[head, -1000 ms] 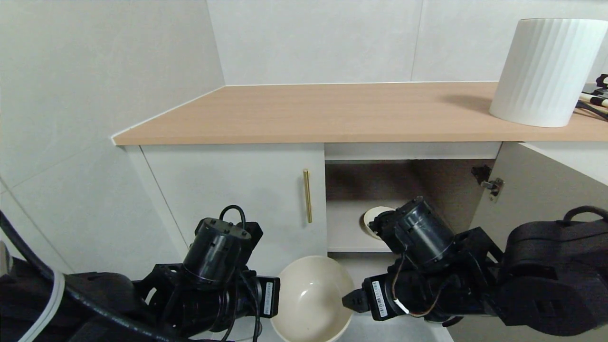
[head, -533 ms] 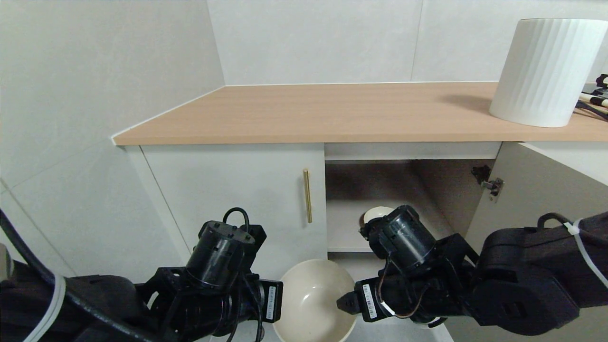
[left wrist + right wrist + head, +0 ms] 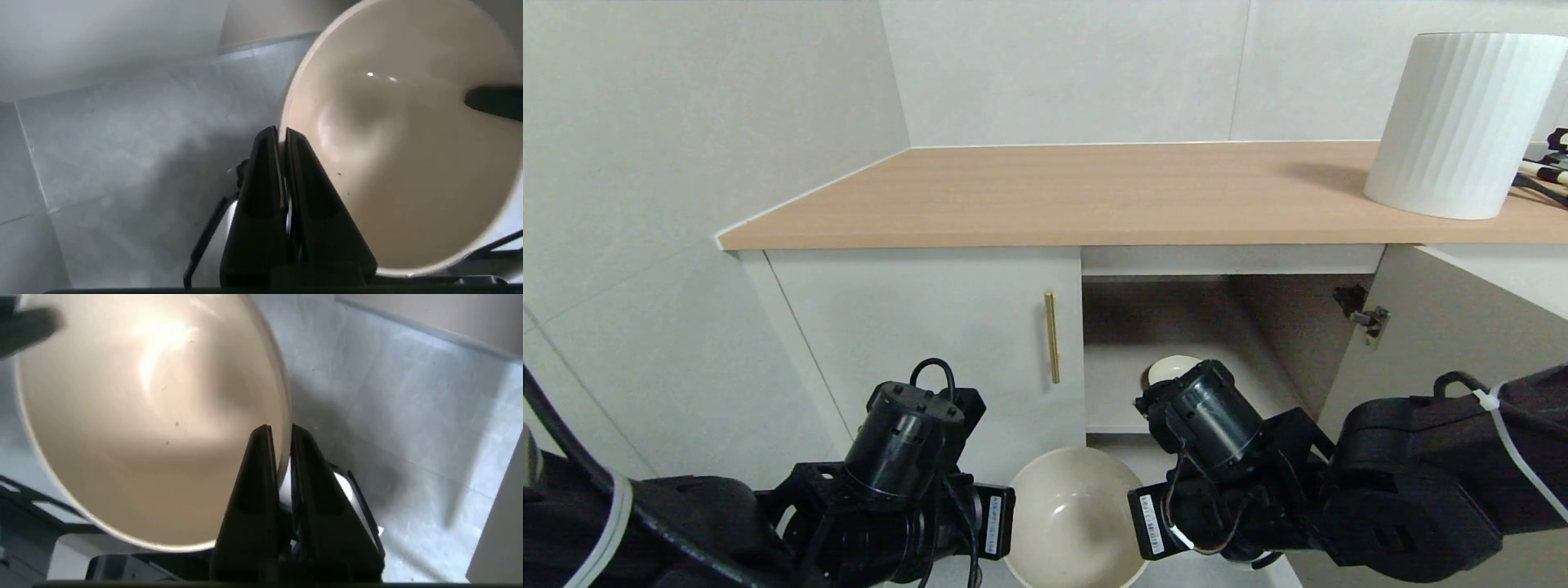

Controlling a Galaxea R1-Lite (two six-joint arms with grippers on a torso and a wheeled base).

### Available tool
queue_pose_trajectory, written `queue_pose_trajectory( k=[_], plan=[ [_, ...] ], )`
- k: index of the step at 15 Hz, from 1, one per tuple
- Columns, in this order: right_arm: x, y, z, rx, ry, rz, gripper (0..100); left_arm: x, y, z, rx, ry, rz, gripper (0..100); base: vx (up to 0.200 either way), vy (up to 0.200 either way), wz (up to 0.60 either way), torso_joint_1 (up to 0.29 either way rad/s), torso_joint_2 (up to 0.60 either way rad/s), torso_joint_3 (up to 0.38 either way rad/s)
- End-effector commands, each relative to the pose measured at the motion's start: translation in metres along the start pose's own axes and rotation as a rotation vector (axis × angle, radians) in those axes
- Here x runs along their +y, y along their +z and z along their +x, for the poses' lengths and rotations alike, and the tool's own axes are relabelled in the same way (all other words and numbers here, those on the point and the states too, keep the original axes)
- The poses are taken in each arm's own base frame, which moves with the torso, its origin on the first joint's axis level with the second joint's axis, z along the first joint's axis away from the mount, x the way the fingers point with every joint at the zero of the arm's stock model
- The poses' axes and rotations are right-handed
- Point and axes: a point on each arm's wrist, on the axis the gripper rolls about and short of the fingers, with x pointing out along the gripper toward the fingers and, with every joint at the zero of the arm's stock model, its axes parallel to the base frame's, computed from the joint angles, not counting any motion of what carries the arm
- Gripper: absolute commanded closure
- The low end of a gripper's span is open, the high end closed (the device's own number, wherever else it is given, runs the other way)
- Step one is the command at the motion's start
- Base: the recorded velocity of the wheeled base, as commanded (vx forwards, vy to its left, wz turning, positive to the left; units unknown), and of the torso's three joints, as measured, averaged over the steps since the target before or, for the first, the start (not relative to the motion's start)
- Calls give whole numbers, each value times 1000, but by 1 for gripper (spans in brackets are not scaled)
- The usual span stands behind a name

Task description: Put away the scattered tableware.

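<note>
A cream bowl (image 3: 1072,521) hangs low in front of the cabinet, held from both sides. My left gripper (image 3: 1006,516) is shut on its left rim; in the left wrist view the fingers (image 3: 265,163) pinch the edge of the bowl (image 3: 400,139). On the opposite rim my right gripper (image 3: 1134,514) is shut, and its fingers (image 3: 260,457) straddle the edge of the bowl (image 3: 147,416). A second pale dish (image 3: 1172,368) sits on the shelf inside the open cabinet, partly hidden behind my right wrist.
The cabinet's right door (image 3: 1445,327) stands open; the left door with a gold handle (image 3: 1051,336) is closed. A wooden countertop (image 3: 1094,192) carries a white ribbed container (image 3: 1462,122) at the right. Grey tiled floor lies below.
My right wrist has shifted left and a little down. The bowl has drifted slightly right and lower between the two grippers.
</note>
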Motion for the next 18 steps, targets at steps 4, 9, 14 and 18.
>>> queue_pose_trajectory(
  k=[4,9,14,18],
  plan=[
    [-1,-1,2,7,-5,-2,100,0,0,0,-3,2,-2,0,0,0,0,0,0,0],
    [-7,3,4,-15,-52,13,100,0,2,0,-11,0,-11,0,0,0,0,0,0,0],
    [-35,12,24,-63,-185,69,100,0,4,0,-16,0,-37,0,0,0,0,0,0,0],
    [-69,29,57,-195,-293,158,100,0,4,0,-17,-1,-43,0,0,0,0,0,0,0]
  ],
)
